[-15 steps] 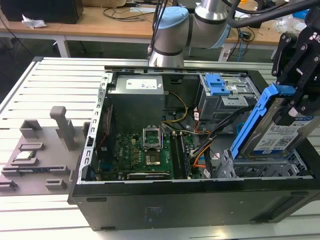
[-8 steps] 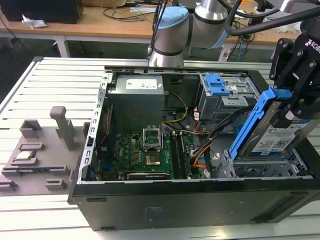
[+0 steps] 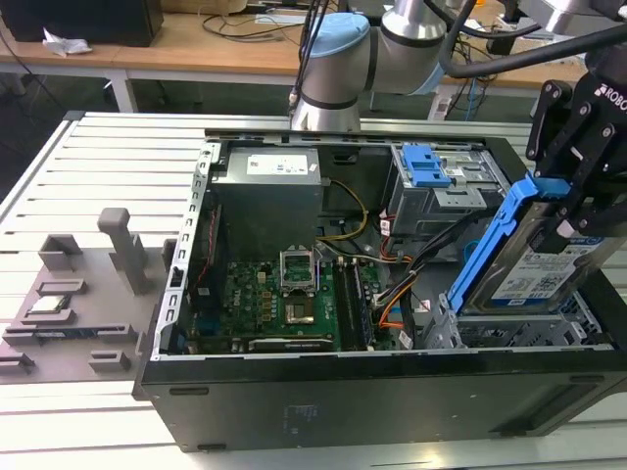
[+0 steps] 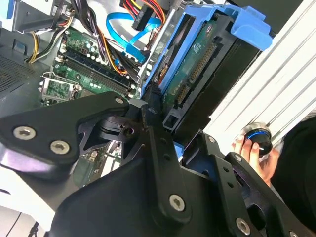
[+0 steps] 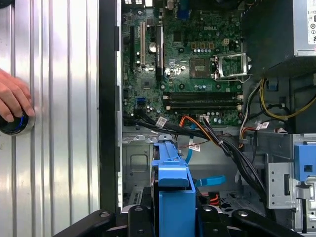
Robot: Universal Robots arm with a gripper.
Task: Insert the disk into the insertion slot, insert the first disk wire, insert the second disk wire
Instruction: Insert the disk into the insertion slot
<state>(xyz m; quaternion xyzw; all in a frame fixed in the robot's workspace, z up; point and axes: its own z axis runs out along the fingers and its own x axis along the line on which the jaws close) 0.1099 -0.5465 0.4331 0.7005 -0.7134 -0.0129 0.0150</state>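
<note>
My gripper [image 3: 580, 191] is shut on the disk [image 3: 537, 272], a grey drive with a white label in a bright blue carrier [image 3: 490, 243]. The disk hangs tilted, its lower edge just above the insertion slot [image 3: 586, 321], a grey perforated cage in the open computer case at the exterior view's right. In both wrist views the blue carrier [image 5: 170, 192] [image 4: 207, 29] sits between my black fingers [image 4: 148, 118]. The second disk wire, a light blue flat cable [image 4: 129, 35] [image 5: 210, 181], lies loose inside the case beside the cage. An orange-red-black wire bundle [image 4: 144, 9] hangs close to it.
A taller grey bay with blue latches [image 3: 427, 174] stands behind the cage. The motherboard [image 3: 284, 299] and power supply [image 3: 266, 186] fill the case's other half. A grey fixture [image 3: 69, 294] lies on the slatted table. A person's hand [image 5: 12, 98] rests on a round knob [image 5: 14, 124].
</note>
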